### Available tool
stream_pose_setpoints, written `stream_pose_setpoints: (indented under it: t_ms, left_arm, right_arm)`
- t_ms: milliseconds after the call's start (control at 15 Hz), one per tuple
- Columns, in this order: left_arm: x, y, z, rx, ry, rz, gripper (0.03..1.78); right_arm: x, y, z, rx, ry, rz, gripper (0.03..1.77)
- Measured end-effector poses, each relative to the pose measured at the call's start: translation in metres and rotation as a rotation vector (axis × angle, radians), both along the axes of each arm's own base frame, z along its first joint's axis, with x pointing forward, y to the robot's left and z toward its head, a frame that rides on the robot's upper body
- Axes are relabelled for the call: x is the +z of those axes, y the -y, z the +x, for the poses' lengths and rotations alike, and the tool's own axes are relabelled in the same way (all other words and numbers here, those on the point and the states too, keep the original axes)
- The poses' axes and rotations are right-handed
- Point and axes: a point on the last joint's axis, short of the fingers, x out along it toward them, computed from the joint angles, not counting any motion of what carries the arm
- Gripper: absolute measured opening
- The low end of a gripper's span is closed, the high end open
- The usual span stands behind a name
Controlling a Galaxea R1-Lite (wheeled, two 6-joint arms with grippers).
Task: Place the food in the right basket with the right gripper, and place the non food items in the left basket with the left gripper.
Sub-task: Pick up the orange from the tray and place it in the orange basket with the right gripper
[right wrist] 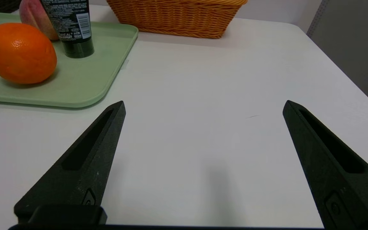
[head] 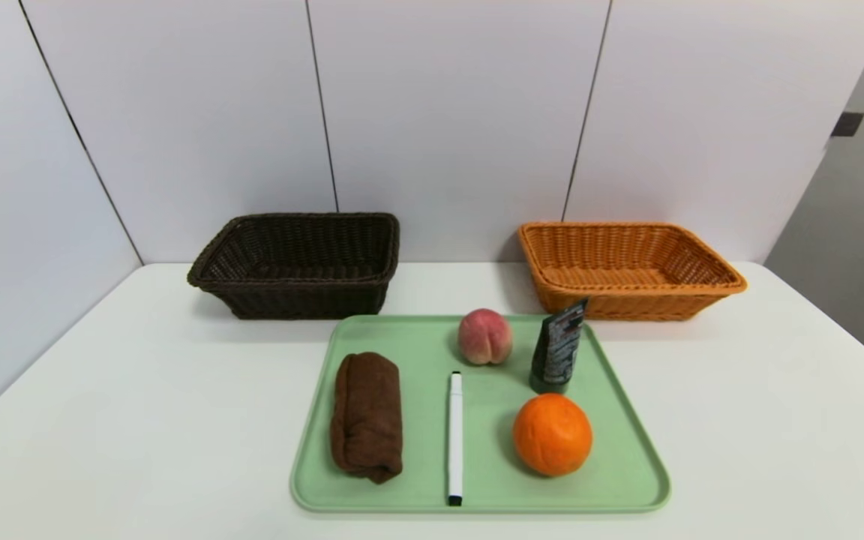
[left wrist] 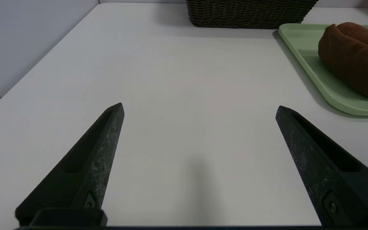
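Note:
On a green tray [head: 619, 465] lie a rolled brown towel [head: 367, 416], a white marker [head: 455, 437], a peach [head: 484, 337], an upright dark tube [head: 558, 346] and an orange [head: 553, 434]. Behind it stand a dark brown basket [head: 297, 262] on the left and an orange basket [head: 627, 266] on the right. My left gripper [left wrist: 200, 108] hovers open over bare table beside the tray's towel [left wrist: 356, 57] side. My right gripper [right wrist: 203, 105] hovers open over bare table beside the orange [right wrist: 18, 52] and tube [right wrist: 73, 25]. Neither gripper shows in the head view.
The white table [head: 139, 420] is bounded by white wall panels at the back and left. Its right edge drops off near a grey wall [head: 852, 225]. The orange basket [right wrist: 176, 16] stands ahead of the right gripper, the dark basket [left wrist: 251, 12] ahead of the left.

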Motion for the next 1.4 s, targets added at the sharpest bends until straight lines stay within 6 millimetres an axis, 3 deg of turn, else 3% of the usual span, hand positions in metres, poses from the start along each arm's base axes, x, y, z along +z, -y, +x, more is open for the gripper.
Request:
stream_pose_setpoints:
  t_ms: [533, 733, 867, 1067, 1267, 1400]
  left_arm:
    - [0.000, 0.000, 0.000, 0.000, 0.000, -0.008, 1.69]
    - [0.000, 0.000, 0.000, 0.001, 0.000, -0.008, 1.69]
    - [0.000, 0.000, 0.000, 0.003, 0.000, -0.009, 1.69]
    - [0.000, 0.000, 0.000, 0.000, -0.003, 0.016, 1.69]
    - [0.017, 0.001, -0.007, -0.023, -0.004, 0.032, 1.69]
    - [0.045, 0.001, -0.013, -0.058, -0.033, 0.031, 1.69]
  right_arm:
    - [0.001, 0.000, 0.000, -0.005, 0.007, 0.030, 1.70]
    - [0.013, 0.000, -0.005, 0.004, 0.002, 0.019, 1.70]
    - [0.037, 0.000, -0.013, 0.022, 0.007, 0.021, 1.70]
    - [0.094, -0.001, -0.015, 0.045, -0.013, 0.036, 1.70]
    - [0.156, -0.001, 0.005, 0.049, -0.075, 0.052, 1.70]
    - [0.190, -0.001, 0.033, 0.057, -0.167, 0.063, 1.70]
